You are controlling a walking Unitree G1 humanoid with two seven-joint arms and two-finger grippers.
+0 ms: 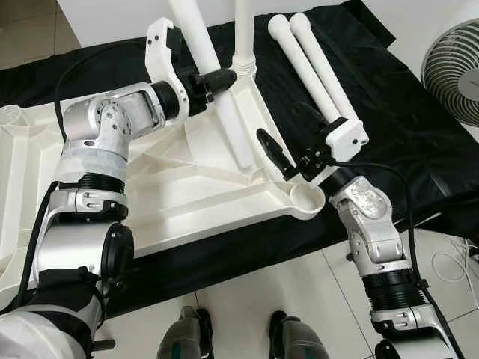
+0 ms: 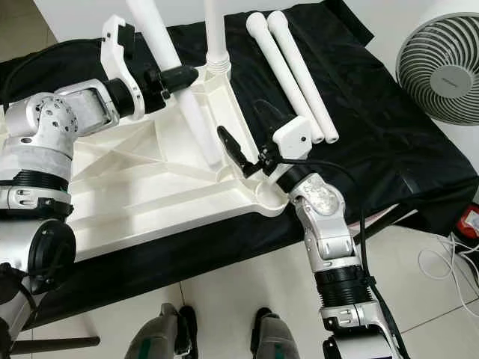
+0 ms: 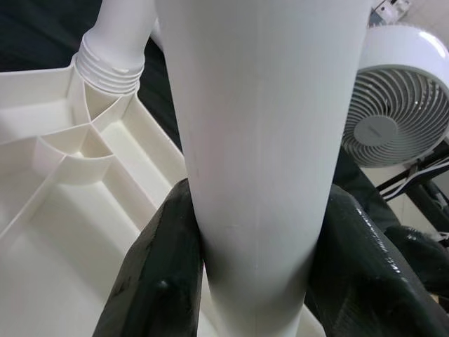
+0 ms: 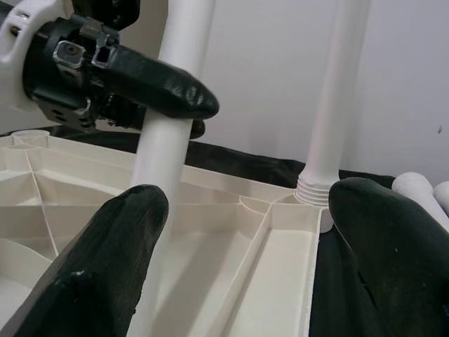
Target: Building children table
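The white plastic table top lies upside down on a black cloth, ribs facing up. My left gripper is shut on a white table leg, which stands tilted with its lower end on the ribs; its fingers clamp the leg from both sides. Another leg stands screwed into the far corner socket. Two loose legs lie side by side on the cloth. My right gripper is open just above the near right corner socket, its fingers holding nothing.
A white floor fan stands at the far right. Cables lie on the tiled floor to the right. My feet stand at the cloth's near edge. A white wall runs behind the table top.
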